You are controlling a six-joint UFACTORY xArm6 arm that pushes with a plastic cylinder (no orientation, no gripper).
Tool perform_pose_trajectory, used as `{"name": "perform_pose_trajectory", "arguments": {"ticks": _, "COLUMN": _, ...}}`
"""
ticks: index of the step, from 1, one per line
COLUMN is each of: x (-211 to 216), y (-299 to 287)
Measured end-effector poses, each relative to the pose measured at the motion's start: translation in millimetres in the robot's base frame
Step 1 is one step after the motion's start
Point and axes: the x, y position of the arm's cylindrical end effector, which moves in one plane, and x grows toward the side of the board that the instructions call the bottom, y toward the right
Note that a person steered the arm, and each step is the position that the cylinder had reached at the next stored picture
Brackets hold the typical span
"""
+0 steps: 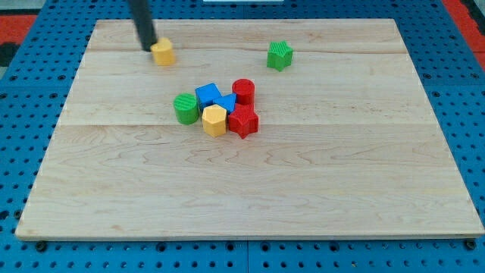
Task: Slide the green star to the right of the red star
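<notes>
The green star (280,55) sits alone near the view's top, right of centre. The red star (243,120) lies in a cluster at the board's middle, below and left of the green star. My tip (149,49) is at the view's top left, touching the left side of a small yellow block (162,51). It is far left of the green star and above-left of the cluster.
The cluster also holds a green cylinder (185,108), a blue cube (208,95), another blue block (226,103), a red cylinder (243,90) and a yellow hexagonal block (214,120). The wooden board (250,197) lies on a blue pegboard.
</notes>
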Motion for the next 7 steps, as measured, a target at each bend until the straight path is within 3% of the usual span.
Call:
{"name": "perform_pose_trajectory", "arguments": {"ticks": 3, "x": -4.1, "y": 191.7}}
{"name": "perform_pose_trajectory", "arguments": {"ticks": 4, "x": 28.4, "y": 168.1}}
{"name": "perform_pose_trajectory", "arguments": {"ticks": 5, "x": 46.9, "y": 203.9}}
{"name": "perform_pose_trajectory", "arguments": {"ticks": 6, "x": 19.3, "y": 227.9}}
{"name": "perform_pose_trajectory", "arguments": {"ticks": 7, "x": -22.4, "y": 212.3}}
